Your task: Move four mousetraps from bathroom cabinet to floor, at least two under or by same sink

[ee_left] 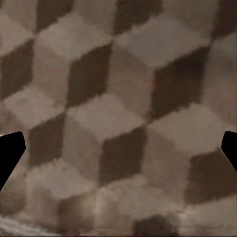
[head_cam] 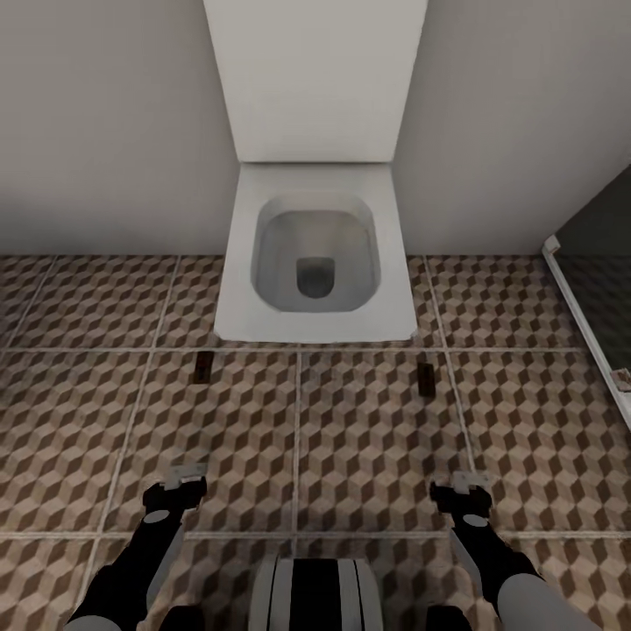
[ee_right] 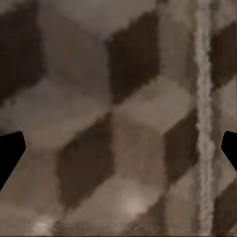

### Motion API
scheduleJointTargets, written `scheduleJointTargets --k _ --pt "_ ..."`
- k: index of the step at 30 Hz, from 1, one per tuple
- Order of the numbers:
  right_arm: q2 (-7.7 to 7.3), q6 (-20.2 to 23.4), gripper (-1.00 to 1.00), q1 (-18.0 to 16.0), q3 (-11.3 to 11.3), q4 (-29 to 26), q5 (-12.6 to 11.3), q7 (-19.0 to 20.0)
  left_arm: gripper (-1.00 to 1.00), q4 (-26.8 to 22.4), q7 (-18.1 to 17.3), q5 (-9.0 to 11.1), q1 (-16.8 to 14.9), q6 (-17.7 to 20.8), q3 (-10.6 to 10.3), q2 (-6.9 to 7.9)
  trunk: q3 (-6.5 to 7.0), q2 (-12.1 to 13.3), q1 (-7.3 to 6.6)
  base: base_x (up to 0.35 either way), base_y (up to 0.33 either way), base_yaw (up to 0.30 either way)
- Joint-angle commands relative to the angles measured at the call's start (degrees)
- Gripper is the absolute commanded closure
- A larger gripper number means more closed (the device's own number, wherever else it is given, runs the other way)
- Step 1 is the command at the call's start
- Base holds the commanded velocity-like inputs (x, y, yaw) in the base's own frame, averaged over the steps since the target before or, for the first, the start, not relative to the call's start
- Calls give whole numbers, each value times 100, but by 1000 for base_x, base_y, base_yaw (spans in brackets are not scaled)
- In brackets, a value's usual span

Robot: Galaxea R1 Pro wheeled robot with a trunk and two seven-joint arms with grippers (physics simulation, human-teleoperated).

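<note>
Two mousetraps lie flat on the cube-patterned bathroom floor (head_cam: 368, 438), just in front of the toilet: one small brown slab (head_cam: 201, 366) near its left corner, the other (head_cam: 427, 379) near its right corner. My left gripper (head_cam: 186, 478) hangs low over the tiles, some way short of the left trap. My right gripper (head_cam: 469, 484) hangs the same way short of the right trap. Both are open and hold nothing; the wrist views show the left gripper (ee_left: 118, 153) and the right gripper (ee_right: 118, 153) with dark fingertips spread wide over bare tile. The cabinet and sink are out of view.
A white square toilet (head_cam: 315, 263) with its lid up stands against the pale wall straight ahead. At the right runs a white ledge (head_cam: 587, 324) with a dark glass panel (head_cam: 605, 228) behind it and a small brownish thing (head_cam: 622, 379) on it. My trunk (head_cam: 314, 592) shows at the bottom.
</note>
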Motion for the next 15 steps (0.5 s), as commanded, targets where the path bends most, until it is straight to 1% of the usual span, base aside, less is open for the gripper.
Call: scheduleJointTargets --k 1,15 --pt "5 -18 -100 -3 -40 6 59 2 -100 -9 17 3 0 32 -5 1 -3 -1 -5 -347 0 0" --pt "12 -20 -100 -3 -40 6 67 2 -100 -9 17 3 0 27 5 -7 -3 -1 -5 -347 0 0"
